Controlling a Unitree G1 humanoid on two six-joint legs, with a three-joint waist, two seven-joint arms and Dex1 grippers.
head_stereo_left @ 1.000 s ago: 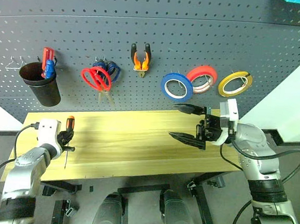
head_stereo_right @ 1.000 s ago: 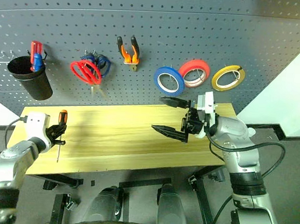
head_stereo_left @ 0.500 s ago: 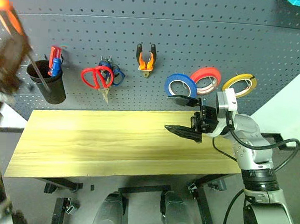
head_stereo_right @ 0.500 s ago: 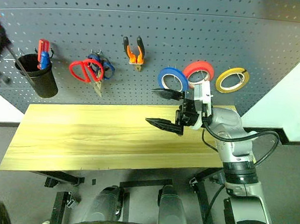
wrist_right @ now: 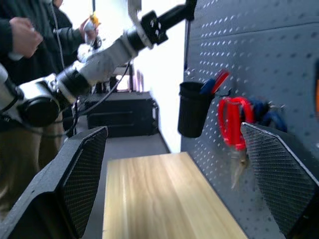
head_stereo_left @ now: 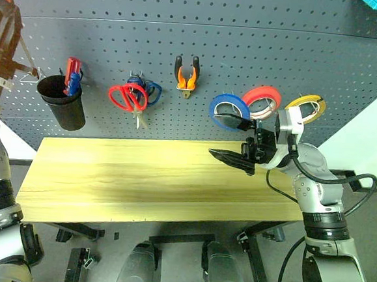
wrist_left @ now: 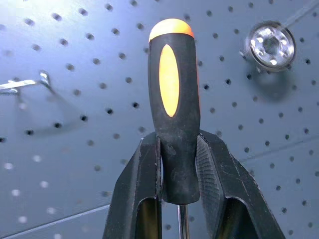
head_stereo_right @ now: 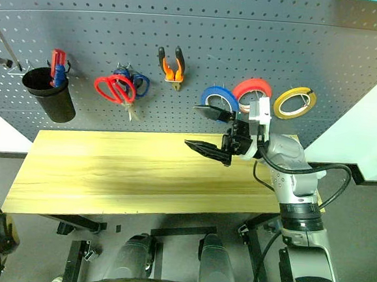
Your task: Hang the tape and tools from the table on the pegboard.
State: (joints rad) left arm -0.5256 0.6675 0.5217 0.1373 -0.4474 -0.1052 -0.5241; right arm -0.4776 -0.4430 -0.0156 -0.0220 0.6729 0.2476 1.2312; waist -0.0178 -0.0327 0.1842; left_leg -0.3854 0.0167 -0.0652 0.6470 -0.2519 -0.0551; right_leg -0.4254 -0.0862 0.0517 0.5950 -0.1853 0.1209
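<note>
- The left gripper clamps the screwdriver by its handle, raised beside the pegboard, likely for hanging.
- Red scissors, pliers and blue tape hang there; the table lies bare.
- The right gripper spreads wide, empty, presumably waiting.

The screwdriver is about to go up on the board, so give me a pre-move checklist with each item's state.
1. Left gripper shut on the screwdriver: ok, both fingers clamp the handle.
2. Screwdriver raised to the pegboard: ok, it is up beside the black cup.
3. Shaft tip lined up with the cup or a hook: cannot tell.
4. Right gripper open and holding nothing: ok.
5. Table free of other tools: ok.
6. Red scissors, pliers and blue tape hung: ok.
</note>
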